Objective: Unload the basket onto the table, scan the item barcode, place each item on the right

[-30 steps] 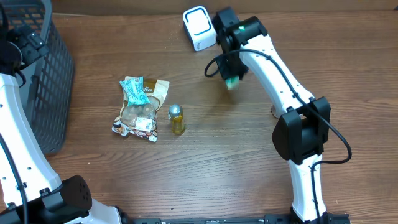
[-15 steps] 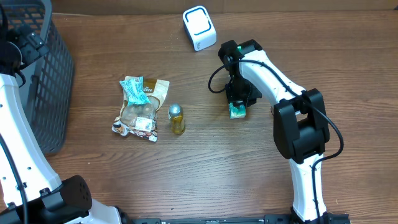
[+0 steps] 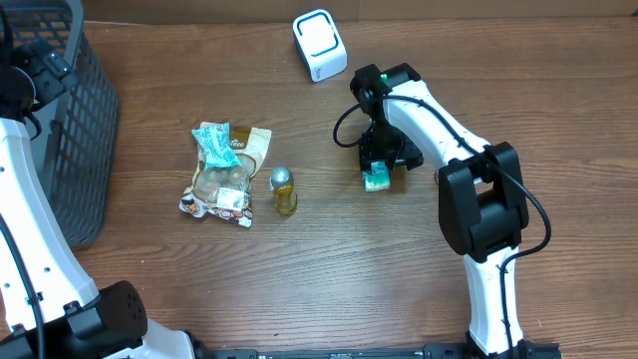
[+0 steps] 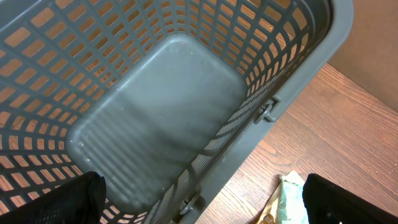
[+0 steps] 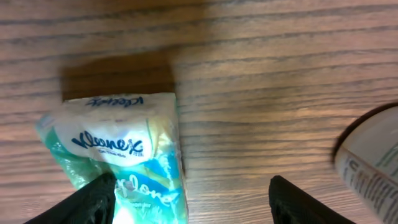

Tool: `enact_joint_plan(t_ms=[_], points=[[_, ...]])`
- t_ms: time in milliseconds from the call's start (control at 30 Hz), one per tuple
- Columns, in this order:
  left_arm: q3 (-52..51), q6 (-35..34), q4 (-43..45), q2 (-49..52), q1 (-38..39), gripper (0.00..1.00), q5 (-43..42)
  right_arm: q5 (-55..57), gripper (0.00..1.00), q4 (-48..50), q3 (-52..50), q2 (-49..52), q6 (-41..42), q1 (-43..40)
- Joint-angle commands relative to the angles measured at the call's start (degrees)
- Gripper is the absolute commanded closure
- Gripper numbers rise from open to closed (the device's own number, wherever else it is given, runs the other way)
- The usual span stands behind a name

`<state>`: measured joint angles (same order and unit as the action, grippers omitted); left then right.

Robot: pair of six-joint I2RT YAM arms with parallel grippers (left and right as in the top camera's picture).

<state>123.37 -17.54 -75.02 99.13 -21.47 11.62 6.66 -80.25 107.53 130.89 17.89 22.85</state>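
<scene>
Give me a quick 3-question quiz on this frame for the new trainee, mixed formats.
1. True or false: the right gripper is clamped shut on the Kleenex pack.
2. What does the left wrist view look down into? A) the grey basket B) a sink C) a cardboard box
3. In the overhead view, what stands just right of the snack bags?
Key:
1. False. The jaws stand apart and the pack lies on the table.
2. A
3. The small bottle.
</scene>
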Motion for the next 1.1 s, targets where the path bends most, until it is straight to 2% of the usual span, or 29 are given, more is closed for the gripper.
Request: enact_joint_plan(t_ms=[0, 200, 533, 867, 1067], points=[[0.52, 1.03, 0.22, 0.20, 0.13, 0.01, 0.13, -1.18, 0.24, -0.76, 3.48, -0.02, 1.09, -0.33], [0.52, 1.03, 0.22, 0.20, 0.13, 0.01, 0.13, -3.10, 0.22, -2.16, 7.72, -1.49, 2.95, 0.24], [0.52, 1.03, 0.22, 0.20, 0.13, 0.00, 0.15, -18.12, 0.24, 4.17, 7.89, -1.77, 2.95, 2.43], [0.52, 1.03, 0.22, 0.20, 0.13, 0.00, 0.15, -18.78, 0.25, 10.29, 6.05, -1.66, 3.17, 6.47], [0.52, 1.03, 0.22, 0.20, 0.13, 0.01, 0.15, -18.78, 0.25, 15.39, 0.59, -1.64, 3.41, 8.35]])
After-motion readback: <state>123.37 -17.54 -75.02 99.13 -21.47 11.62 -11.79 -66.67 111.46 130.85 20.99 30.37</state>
